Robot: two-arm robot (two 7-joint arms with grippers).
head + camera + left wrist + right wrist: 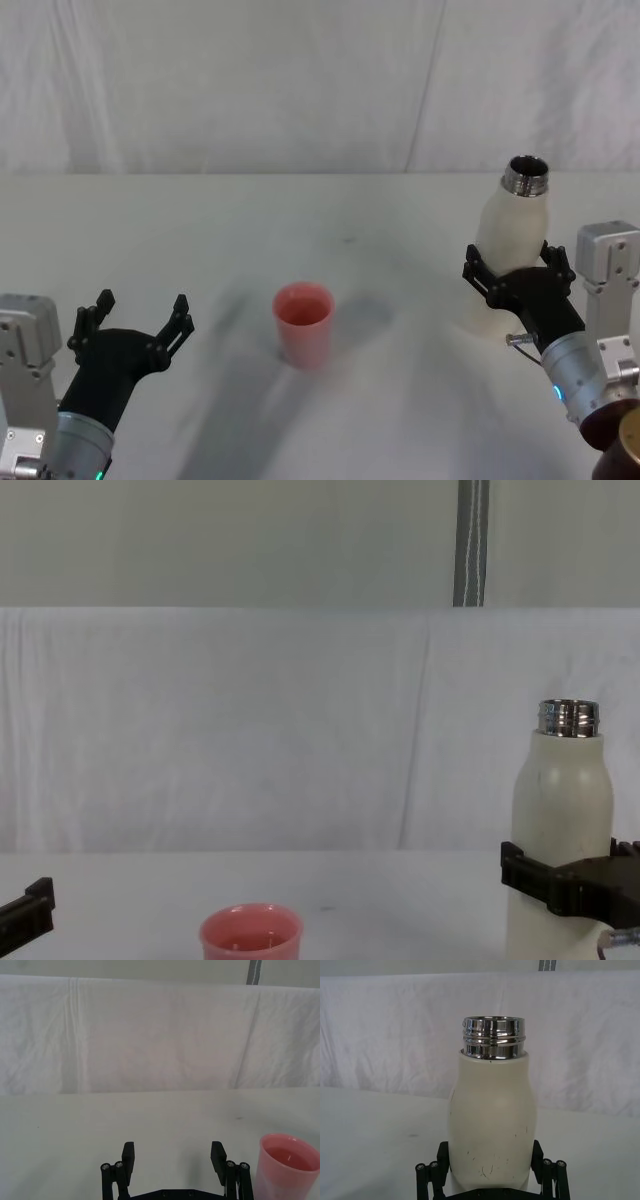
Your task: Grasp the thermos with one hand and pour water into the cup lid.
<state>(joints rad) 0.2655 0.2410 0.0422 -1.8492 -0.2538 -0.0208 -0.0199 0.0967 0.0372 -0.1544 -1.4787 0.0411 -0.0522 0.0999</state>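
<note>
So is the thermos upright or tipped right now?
Upright: the thermos stands vertical, steel neck on top, with the right gripper around its lower body.

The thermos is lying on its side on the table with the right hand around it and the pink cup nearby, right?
Not quite. The thermos is standing upright, steel neck pointing up, as the chest view shows. The rest holds: the right hand is around its body, and the pink cup stands nearby on the table.
</note>
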